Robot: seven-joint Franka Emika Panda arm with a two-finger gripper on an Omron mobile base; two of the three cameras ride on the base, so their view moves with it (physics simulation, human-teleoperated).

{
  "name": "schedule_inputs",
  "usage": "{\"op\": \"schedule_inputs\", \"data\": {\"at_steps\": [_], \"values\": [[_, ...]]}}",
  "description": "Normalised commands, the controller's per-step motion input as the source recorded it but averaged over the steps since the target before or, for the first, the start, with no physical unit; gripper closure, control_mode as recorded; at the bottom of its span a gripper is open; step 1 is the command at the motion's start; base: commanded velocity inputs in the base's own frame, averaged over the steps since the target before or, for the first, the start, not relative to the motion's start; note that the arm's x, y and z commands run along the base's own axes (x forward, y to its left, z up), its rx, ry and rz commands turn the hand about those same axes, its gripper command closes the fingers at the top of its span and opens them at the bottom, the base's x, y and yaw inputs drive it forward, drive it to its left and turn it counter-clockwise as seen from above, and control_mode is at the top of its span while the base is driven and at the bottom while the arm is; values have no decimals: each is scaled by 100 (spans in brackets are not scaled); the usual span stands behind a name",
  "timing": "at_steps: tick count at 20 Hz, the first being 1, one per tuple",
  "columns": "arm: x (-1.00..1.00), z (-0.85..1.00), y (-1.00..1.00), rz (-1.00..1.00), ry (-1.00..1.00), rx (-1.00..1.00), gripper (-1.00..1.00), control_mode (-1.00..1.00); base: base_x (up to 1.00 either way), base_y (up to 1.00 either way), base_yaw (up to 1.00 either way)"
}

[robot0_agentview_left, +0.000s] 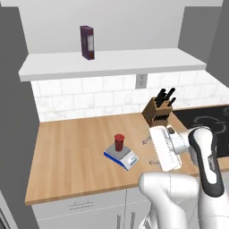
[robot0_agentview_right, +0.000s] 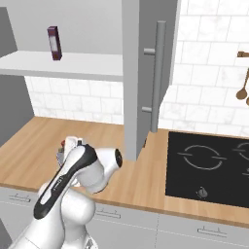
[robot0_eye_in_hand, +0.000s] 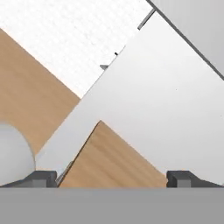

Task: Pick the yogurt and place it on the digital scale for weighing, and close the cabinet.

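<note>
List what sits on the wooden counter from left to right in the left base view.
digital scale with the yogurt standing on it → knife block → black cooktop

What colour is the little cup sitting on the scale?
Dark red: the yogurt has a red lid and dark patterned sides. It shows best in the left base view.

One yogurt (robot0_agentview_left: 119, 142), one digital scale (robot0_agentview_left: 121, 156), one carton (robot0_agentview_left: 87, 42), one knife block (robot0_agentview_left: 159, 112).
</note>
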Motion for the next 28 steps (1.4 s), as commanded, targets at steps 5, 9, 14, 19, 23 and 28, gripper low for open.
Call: {"op": "schedule_inputs", "data": {"at_steps": [5, 9, 14, 19, 23, 28], "values": [[-19, 17, 75, -25, -42, -10, -100, -100, 0, 0, 0], [-4, 71, 16, -28, -48, 0, -100, -100, 0, 0, 0], [-42, 30, 13, -21, -84, -20, -100, -100, 0, 0, 0], [0, 12, 14, -34, -53, -13, -100, -100, 0, 0, 0], [0, 0, 15, -29, -24, -10, -100, -100, 0, 0, 0], [0, -23, 11, -12, -14, -12, -100, -100, 0, 0, 0]]}}
